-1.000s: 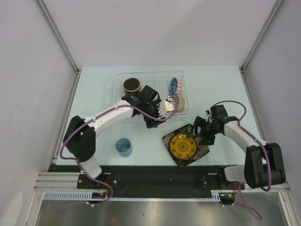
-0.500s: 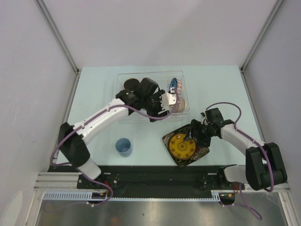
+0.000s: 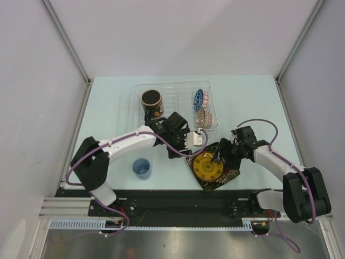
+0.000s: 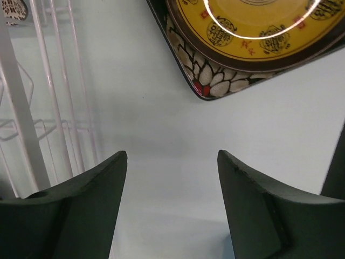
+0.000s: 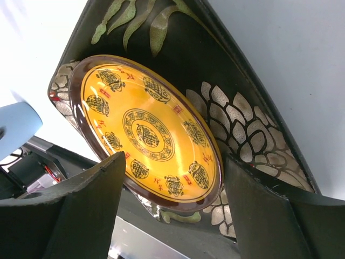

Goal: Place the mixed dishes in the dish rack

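The yellow round plate [image 3: 207,166] lies on the black floral square plate [image 3: 230,174] near the table's front. My right gripper [image 3: 218,156] is open at the yellow plate's right rim; in the right wrist view the gripper [image 5: 172,159] has a finger on either side of the yellow plate [image 5: 148,135] above the black plate [image 5: 237,124]. My left gripper [image 3: 180,150] is open and empty over bare table [image 4: 171,154], between the dish rack [image 3: 175,89] and the plates. The red-inside dark mug [image 3: 152,102], blue patterned bowl [image 3: 199,98] and beige patterned bowl [image 3: 204,116] sit in the rack. The light-blue cup [image 3: 141,168] stands at the front left.
The rack's ribbed front wall [image 4: 59,108] is just left of my left fingers, and the black plate's corner [image 4: 210,81] is just ahead. The table's front edge with the black rail [image 3: 178,197] lies close below the plates. Grey walls enclose the table.
My left arm swung over the rack and came back to the table in front of it, beside the plates. My right gripper stayed at the yellow plate's rim.
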